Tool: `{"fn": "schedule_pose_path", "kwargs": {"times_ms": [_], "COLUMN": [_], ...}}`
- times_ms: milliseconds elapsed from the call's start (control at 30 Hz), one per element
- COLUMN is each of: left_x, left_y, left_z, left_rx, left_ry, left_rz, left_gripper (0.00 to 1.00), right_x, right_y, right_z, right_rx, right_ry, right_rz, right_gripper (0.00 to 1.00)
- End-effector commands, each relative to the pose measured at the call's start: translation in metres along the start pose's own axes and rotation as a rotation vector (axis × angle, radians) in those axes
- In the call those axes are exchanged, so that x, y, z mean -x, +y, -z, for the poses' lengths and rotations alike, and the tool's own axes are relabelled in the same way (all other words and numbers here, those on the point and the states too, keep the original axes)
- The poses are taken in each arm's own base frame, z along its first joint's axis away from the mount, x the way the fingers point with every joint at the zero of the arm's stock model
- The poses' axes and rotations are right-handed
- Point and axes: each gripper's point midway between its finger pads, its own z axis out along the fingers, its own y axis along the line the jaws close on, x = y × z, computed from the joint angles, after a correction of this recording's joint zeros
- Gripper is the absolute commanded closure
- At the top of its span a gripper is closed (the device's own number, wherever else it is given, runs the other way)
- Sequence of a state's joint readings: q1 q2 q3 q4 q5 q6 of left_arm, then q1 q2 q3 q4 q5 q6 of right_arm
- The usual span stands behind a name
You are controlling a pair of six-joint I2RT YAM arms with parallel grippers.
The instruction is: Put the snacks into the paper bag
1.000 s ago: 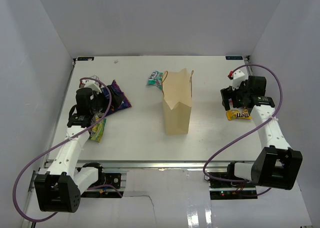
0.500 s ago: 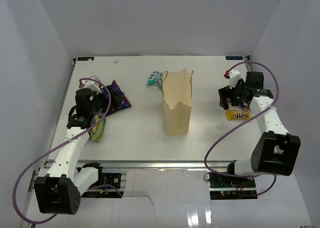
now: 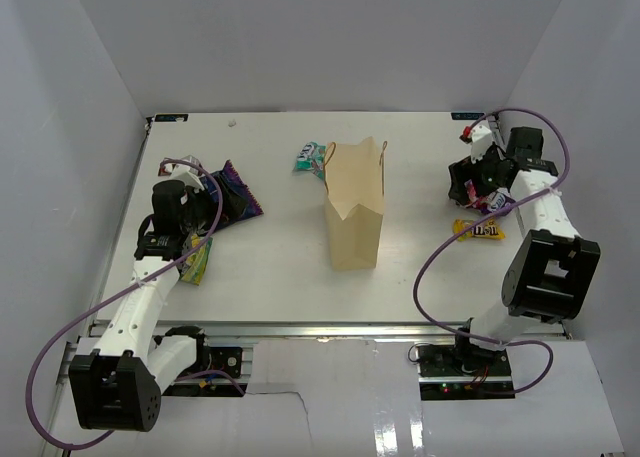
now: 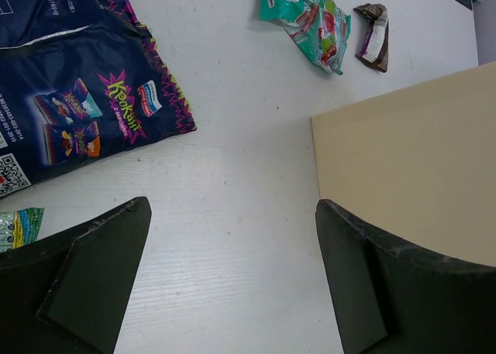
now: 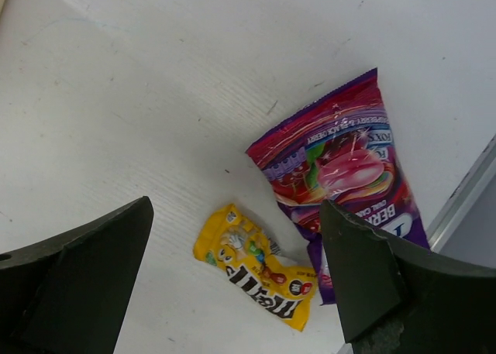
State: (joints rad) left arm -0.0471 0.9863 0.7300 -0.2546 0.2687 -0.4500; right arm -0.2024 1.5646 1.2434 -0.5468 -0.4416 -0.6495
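The tan paper bag (image 3: 355,212) stands upright mid-table; its side shows in the left wrist view (image 4: 411,176). My left gripper (image 3: 200,215) is open and empty over bare table (image 4: 232,276), between the purple-black chip bag (image 3: 238,195) (image 4: 70,98) and the paper bag. The green-yellow pouch (image 3: 197,260) lies by it. The teal-white packet (image 3: 308,157) (image 4: 310,13) and small brown bar (image 4: 374,44) lie behind the bag. My right gripper (image 3: 478,199) is open and empty above the yellow candy packet (image 3: 480,229) (image 5: 260,269) and pink packet (image 5: 341,168).
White walls enclose the table on three sides. The right table edge (image 5: 465,207) runs close beside the pink packet. Purple cables (image 3: 440,257) loop from both arms over the near part of the table.
My right arm has swung toward the back right, and its wrist now sits farther from the bag with the yellow packet uncovered. The left arm has barely moved.
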Motion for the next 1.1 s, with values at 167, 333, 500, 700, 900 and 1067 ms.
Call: {"fn": "schedule_pose_path", "kwargs": {"times_ms": [167, 333, 500, 700, 900, 1067], "left_x": [-0.003, -0.006, -0.013, -0.016, -0.016, -0.013], "left_y": [-0.003, -0.001, 0.002, -0.001, -0.002, -0.004], "left_z": [0.004, -0.003, -0.01, -0.018, -0.02, -0.021], "left_rx": [-0.021, -0.021, -0.019, -0.033, -0.033, -0.038], "left_ry": [-0.007, 0.01, 0.035, 0.074, 0.085, 0.086], "left_rz": [0.008, 0.012, 0.036, 0.074, 0.095, 0.1], "left_gripper": [0.02, 0.02, 0.02, 0.02, 0.02, 0.02], "right_x": [-0.005, -0.027, -0.057, -0.096, -0.112, -0.104], "right_y": [-0.047, -0.053, -0.064, -0.075, -0.062, -0.054], "right_z": [-0.019, -0.041, -0.058, -0.084, -0.092, -0.09], "right_rx": [-0.054, -0.021, -0.04, -0.068, -0.019, 0.012], "right_ry": [0.12, 0.204, 0.301, 0.401, 0.41, 0.358], "right_rz": [0.021, -0.003, 0.006, 0.015, 0.018, 0.026], "right_gripper": [0.05, 0.05, 0.04, 0.05, 0.34, 0.69]}}
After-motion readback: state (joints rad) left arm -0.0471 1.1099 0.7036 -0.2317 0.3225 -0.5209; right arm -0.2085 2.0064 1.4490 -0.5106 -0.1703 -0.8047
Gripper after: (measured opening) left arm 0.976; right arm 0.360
